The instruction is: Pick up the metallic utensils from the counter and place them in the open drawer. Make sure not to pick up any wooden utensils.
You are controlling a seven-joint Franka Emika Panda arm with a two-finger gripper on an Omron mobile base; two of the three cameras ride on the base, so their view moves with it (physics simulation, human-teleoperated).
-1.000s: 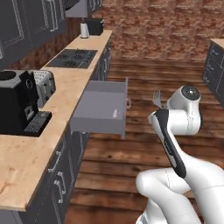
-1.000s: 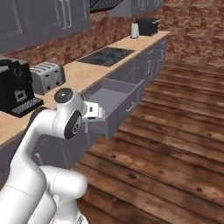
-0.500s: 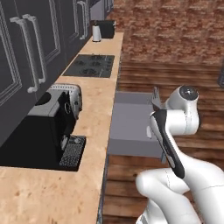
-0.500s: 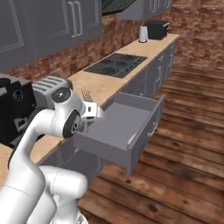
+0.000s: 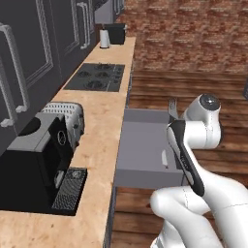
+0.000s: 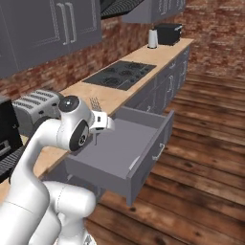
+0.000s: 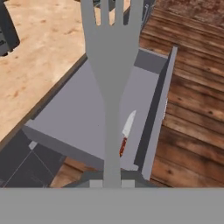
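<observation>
The long counter (image 5: 104,126) of pale wood runs along the dark cabinets, carrying a black cooktop (image 5: 96,77), a toaster (image 5: 65,116) and a black coffee machine (image 5: 34,164). From its grey front the open drawer (image 6: 122,143) stands pulled out over the plank floor, a wide shallow box with a plain bottom.

The white arm reaches over that drawer, and its gripper (image 7: 112,183) is clamped near the middle of the fork (image 7: 111,57); the fingers sit tight together around the slim stem, tines pointing away from the hand. In the left base view the tines (image 5: 172,107) rise just above the drawer's far wall; in the right base view they stand beside the wrist, over the counter edge.

The knife (image 7: 127,131) already lies inside the drawer, near its front wall, silver blade and dark reddish-brown handle flat on the grey bottom.

The fork looks light, stiff and smooth: a thin metal stem that could twist or slip between the pads if swung fast. Held near the middle, it acts as a shorter lever, so the grip is steadier than one at the very end. It should tolerate a short drop; releasing it low over the drawer bottom, clear of the knife, seems the sensible finish.
</observation>
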